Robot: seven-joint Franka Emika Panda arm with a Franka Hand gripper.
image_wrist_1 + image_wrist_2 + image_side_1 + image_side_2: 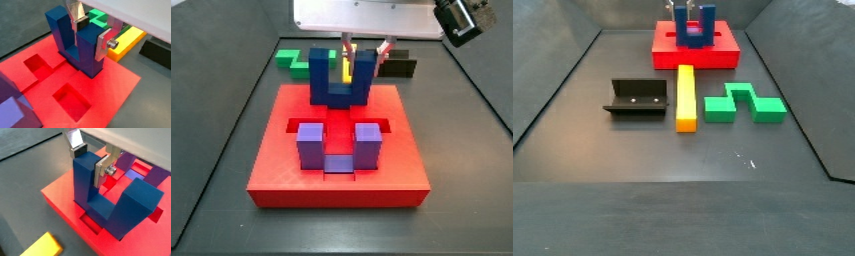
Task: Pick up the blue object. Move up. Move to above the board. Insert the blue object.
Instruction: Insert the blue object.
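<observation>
The gripper (90,31) is over the far part of the red board (113,82), its fingers (105,42) pinching one upright prong of the navy-blue U-shaped block (79,47). In both wrist views a silver plate with a dark pad lies flat against each side of that prong. The blue block (110,203) stands upright, prongs pointing up, with its base down on the board's (63,203) top; whether the base is sunk into a recess or only resting on the surface cannot be told.

In a side view the blue block (342,80) sits at the far end of the board (338,185), and a lighter purple U-shaped block (337,148) stands in the board nearer the camera, also with prongs up. An open rectangular recess (71,101) shows in the board beside the blue block, and another (37,65) next to it.

In a side view, on the dark counter (593,140) in front of the board (696,52), lie a long yellow bar (686,97), a green stepped block (743,103) to its right and the fixture (637,98) to its left, all apart from the board. The blue block (691,22) and the gripper (691,8) show at the far edge there.
</observation>
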